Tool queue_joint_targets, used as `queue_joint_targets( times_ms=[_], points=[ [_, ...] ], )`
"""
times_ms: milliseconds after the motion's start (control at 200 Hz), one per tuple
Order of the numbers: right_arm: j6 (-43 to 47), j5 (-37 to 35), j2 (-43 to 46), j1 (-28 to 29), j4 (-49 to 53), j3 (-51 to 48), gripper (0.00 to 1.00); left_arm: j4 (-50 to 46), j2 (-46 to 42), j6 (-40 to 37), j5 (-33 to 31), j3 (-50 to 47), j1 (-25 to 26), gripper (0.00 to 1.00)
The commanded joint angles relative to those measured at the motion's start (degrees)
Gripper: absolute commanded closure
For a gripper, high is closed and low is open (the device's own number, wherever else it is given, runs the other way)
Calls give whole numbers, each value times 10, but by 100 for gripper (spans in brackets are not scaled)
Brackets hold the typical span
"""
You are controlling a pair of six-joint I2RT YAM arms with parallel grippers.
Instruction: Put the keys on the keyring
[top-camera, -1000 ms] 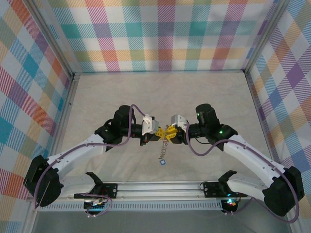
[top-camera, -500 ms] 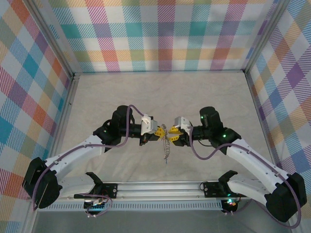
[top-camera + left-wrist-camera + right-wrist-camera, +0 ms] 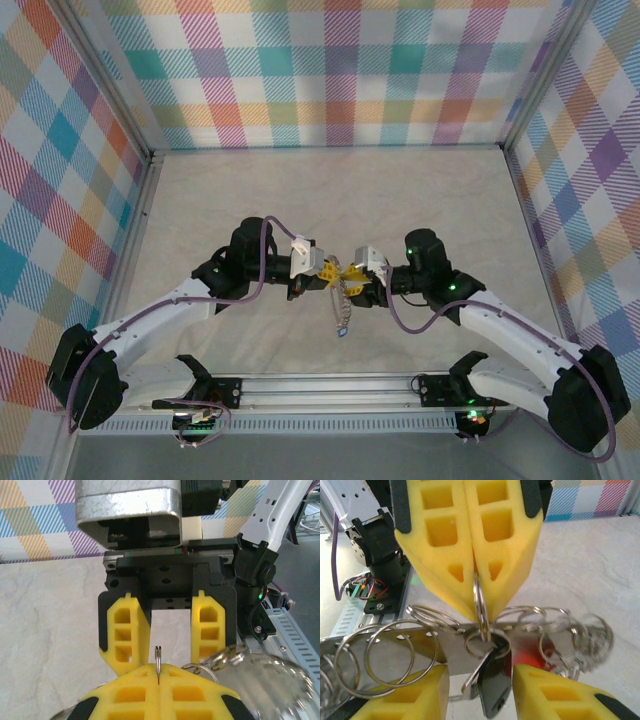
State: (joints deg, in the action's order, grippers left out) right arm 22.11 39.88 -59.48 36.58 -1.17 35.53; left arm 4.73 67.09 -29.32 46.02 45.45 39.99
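The pale bench (image 3: 300, 190) is being spanned by the left arm (image 3: 150, 320) and the right arm (image 3: 510, 335), whose ends are being brought tip to tip above its near middle. The left pincer (image 3: 158, 672) is being kept pressed together, with the thin wire of the keyring (image 3: 479, 600) being pinched edge-on between its yellow pads. The right pincer (image 3: 167, 645) is being held facing it with its fingers (image 3: 405, 695) standing apart and nothing being gripped between them.

Below the pinched loop, a flat metal strip (image 3: 445, 637) strung with several more split rings (image 3: 390, 652) is being carried, and in the overhead view a thin chain (image 3: 342, 308) is being left dangling between the two pincers, above the bench.

The black-headed key (image 3: 495, 680) is being hung in the gap between the right pincer's fingers without being touched by either; it appears to be hanging from a small ring (image 3: 487, 642) linked to the pinched loop, though the overlap of wires is making this hard to confirm. Just beside it, the red-headed key (image 3: 526, 661) is being partly hidden behind the blurred rings.
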Motion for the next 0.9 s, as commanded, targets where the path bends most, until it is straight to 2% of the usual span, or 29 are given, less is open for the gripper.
queue_joint_targets(
  times_ms=[0, 105, 245, 425, 545, 895],
  points=[
    [-16, -26, -11, 14, -54, -10, 62, 34, -16, 5, 15, -4, -3, 100],
    [-21, -60, -2, 18, -85, -25, 65, 34, -17, 6, 14, -4, -4, 100],
    [-11, -85, 11, 19, -81, -31, 77, 32, -19, 5, 11, -4, -3, 100],
    [-5, -103, 30, 19, -70, -44, 81, 27, -19, 1, 8, -2, -4, 100],
    [0, -112, 46, 18, -58, -48, 87, 23, -20, 1, 6, -3, -4, 100],
    [56, -103, 74, 18, 66, 9, 100, 7, -19, -8, -5, -5, -3, 100]
  ],
)
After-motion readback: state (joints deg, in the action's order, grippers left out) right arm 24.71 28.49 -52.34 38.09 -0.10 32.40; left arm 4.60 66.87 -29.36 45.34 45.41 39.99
